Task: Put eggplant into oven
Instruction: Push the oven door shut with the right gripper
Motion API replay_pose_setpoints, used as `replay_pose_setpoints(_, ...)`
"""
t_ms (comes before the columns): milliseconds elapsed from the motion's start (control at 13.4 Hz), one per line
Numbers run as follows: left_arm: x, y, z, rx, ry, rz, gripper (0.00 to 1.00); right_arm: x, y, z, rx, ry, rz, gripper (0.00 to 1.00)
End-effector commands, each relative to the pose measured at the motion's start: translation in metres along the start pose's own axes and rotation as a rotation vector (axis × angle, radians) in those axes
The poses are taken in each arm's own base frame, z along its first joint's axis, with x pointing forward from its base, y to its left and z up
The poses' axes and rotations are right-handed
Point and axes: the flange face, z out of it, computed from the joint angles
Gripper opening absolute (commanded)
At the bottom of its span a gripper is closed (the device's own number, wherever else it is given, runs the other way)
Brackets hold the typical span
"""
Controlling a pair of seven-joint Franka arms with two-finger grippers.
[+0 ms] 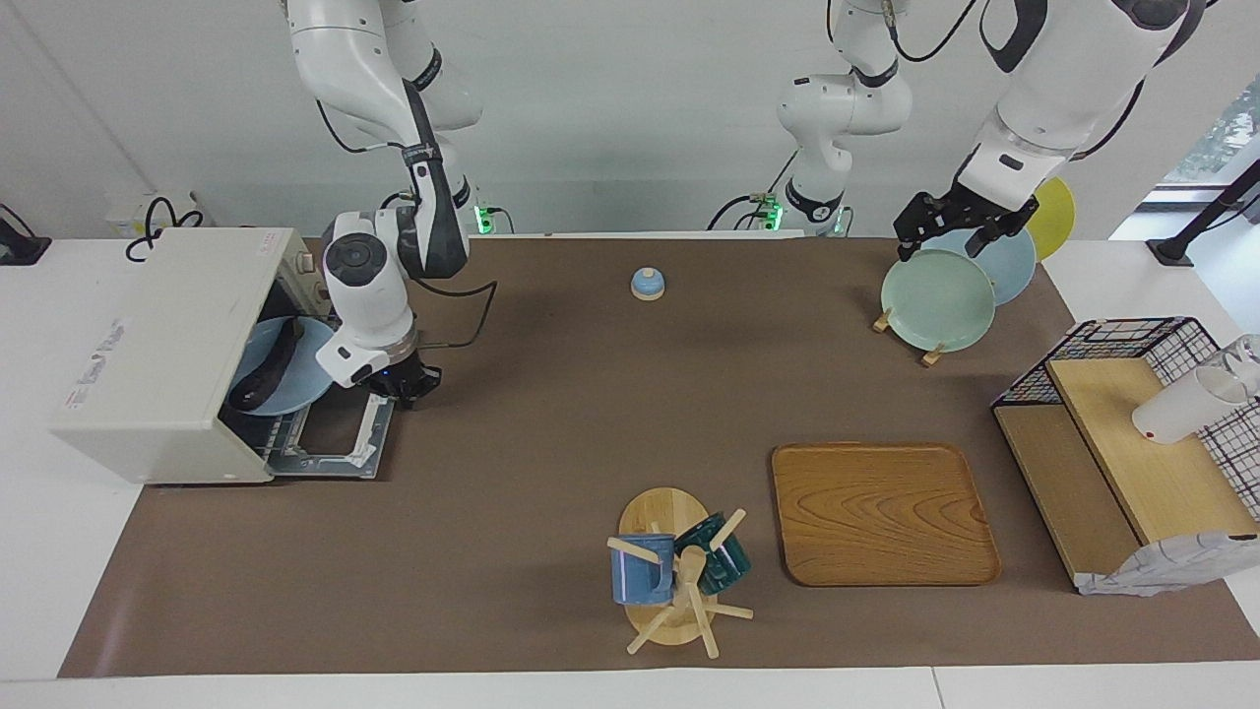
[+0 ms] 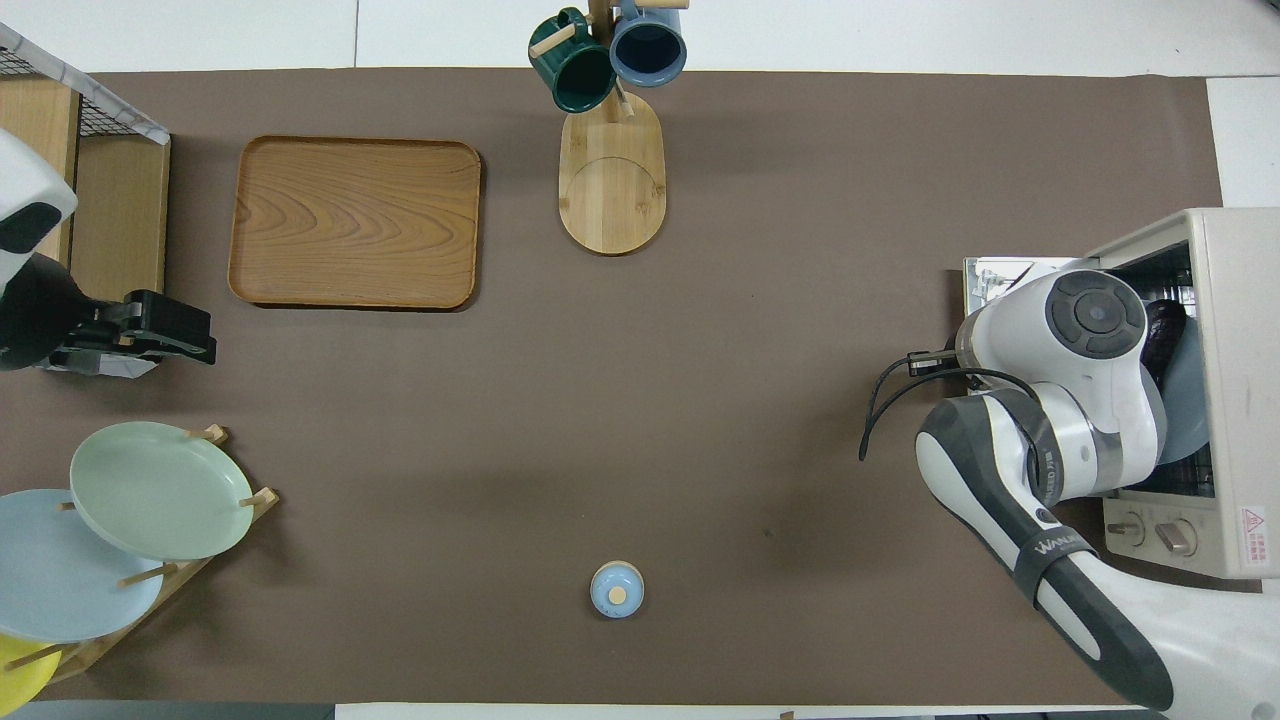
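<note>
We see the eggplant (image 1: 268,368) lying on a pale blue plate (image 1: 295,379) inside the off-white oven (image 1: 162,345), whose door (image 1: 330,443) hangs open flat at the right arm's end of the table (image 1: 551,414). The right gripper (image 1: 406,382) sits low just beside that open door, fingertips closed together and holding nothing we can make out, while the left gripper (image 1: 947,228) waits with fingers spread wide and empty over the green plate (image 1: 937,299) in the wooden rack
</note>
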Motion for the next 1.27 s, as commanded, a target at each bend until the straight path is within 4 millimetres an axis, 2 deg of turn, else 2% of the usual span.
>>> replay_pose_setpoints(0, -0.003, -0.004, -0.005, 0.021, 0.011, -0.004, 1.0, 0.012, 0.026, -0.028, -0.054, -0.009, -0.073, 0.0)
replay_pose_setpoints(150, -0.003, -0.004, -0.005, 0.021, 0.011, -0.004, 1.0, 0.021, 0.057, -0.06, -0.065, -0.011, -0.134, 0.0)
replay_pose_setpoints(300, -0.003, -0.004, -0.005, 0.021, 0.011, -0.004, 1.0, 0.022, 0.078, -0.08, -0.06, -0.015, -0.169, 0.0)
replay_pose_setpoints(599, -0.003, -0.004, -0.005, 0.021, 0.011, -0.004, 1.0, 0.006, 0.103, -0.106, -0.062, -0.033, -0.179, 0.0)
replay_pose_setpoints(824, -0.003, -0.004, -0.005, 0.021, 0.011, -0.004, 1.0, -0.007, 0.112, -0.128, -0.063, -0.048, -0.185, 0.0)
replay_pose_setpoints(1048, -0.003, -0.004, -0.005, 0.021, 0.011, -0.004, 1.0, -0.017, 0.117, -0.169, -0.067, -0.057, -0.189, 0.0)
replay_pose_setpoints(1198, -0.003, -0.004, -0.005, 0.021, 0.011, -0.004, 1.0, -0.02, 0.112, -0.2, -0.007, -0.038, -0.167, 0.0)
